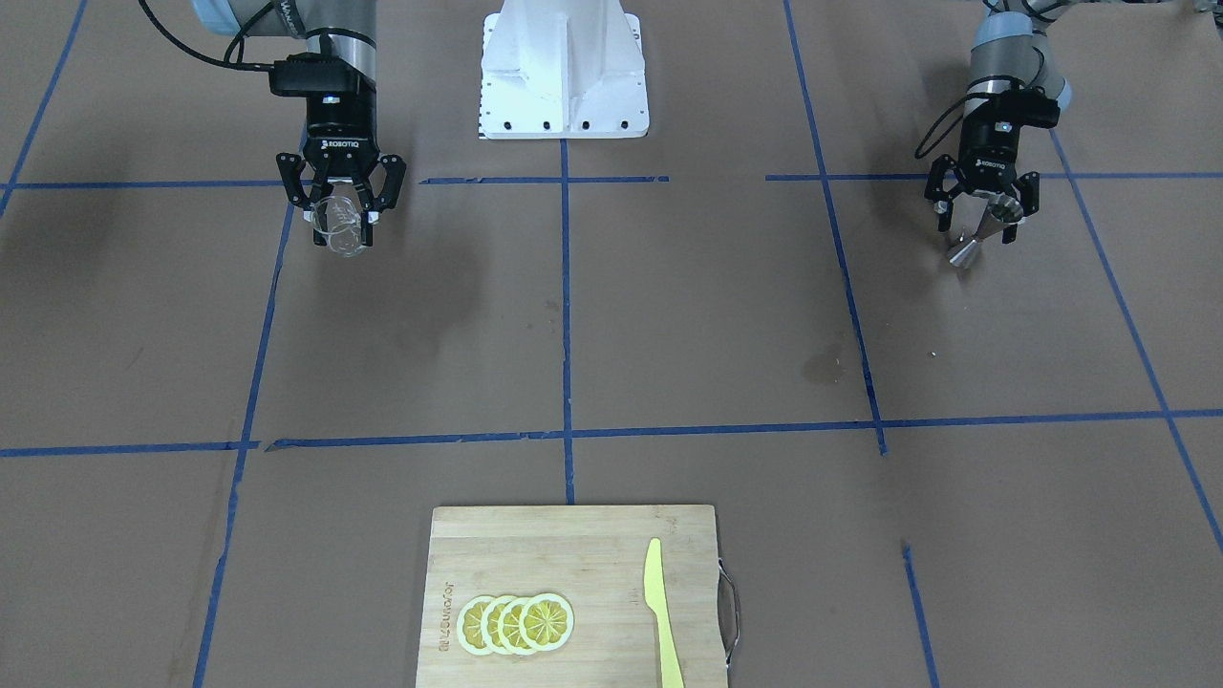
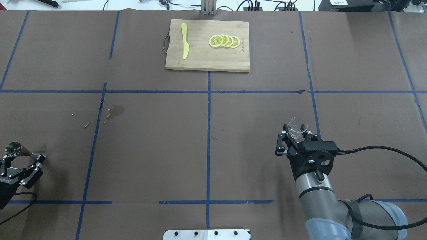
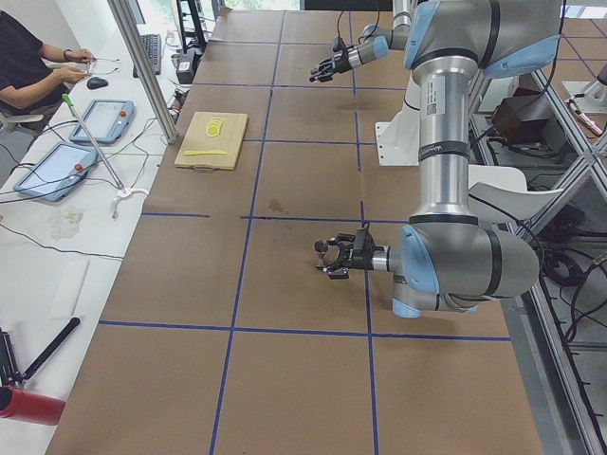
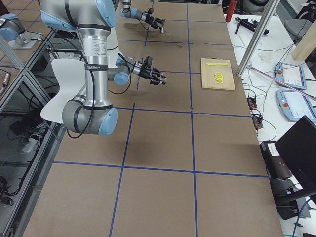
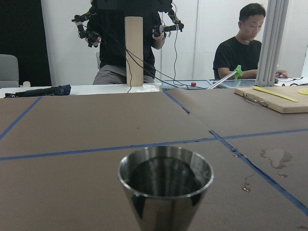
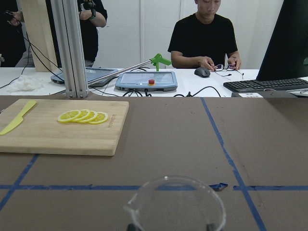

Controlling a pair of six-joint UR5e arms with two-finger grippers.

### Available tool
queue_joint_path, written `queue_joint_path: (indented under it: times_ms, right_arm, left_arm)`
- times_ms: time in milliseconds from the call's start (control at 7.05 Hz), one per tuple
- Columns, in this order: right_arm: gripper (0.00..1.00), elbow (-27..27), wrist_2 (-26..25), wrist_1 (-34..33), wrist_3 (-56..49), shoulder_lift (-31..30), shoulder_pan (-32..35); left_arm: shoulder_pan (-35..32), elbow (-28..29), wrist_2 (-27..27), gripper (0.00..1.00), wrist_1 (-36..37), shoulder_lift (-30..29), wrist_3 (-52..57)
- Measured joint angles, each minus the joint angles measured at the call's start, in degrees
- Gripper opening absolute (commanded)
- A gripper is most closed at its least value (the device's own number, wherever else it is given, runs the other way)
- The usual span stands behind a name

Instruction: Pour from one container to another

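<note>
Right gripper clasping clear cylindrical glass cup, left gripper open around shiny hourglass steel jigger, hollow bowl shown only wrist-side.

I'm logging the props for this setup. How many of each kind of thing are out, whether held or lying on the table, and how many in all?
Clear glass cup: 1
Steel jigger: 1
Wooden cutting board: 1
Yellow knife: 1
Lemon slices: 4
Total: 8

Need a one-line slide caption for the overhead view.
Right hand holds the glass cup, left hand open around the steel jigger, far apart before the pour.
</note>
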Motion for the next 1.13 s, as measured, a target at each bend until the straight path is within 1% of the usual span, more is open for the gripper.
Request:
queue_joint_path:
  times_ms: [426,567,851,1135]
  right_arm:
    - [0.00,0.33,0.00,0.01,0.00,0.00,0.00]
    - [0.00,0.36,0.00,0.00,0.00,0.02,-0.03]
    - [0.00,0.37,0.00,0.03,0.00,0.00,-0.13]
    - [0.00,0.37,0.00,0.01,0.00,-0.01,-0.22]
  left_arm:
    - [-0.07,-5.06,-5.94,1.00,0.00,5.23,0.99]
    - [-0.08,-5.49,-8.77,1.00,0.26,6.17,1.03]
    - [-0.14,-5.68,-16.06,1.00,0.57,8.82,1.03]
    - [-0.32,-5.86,-21.56,1.00,0.48,11.22,0.97]
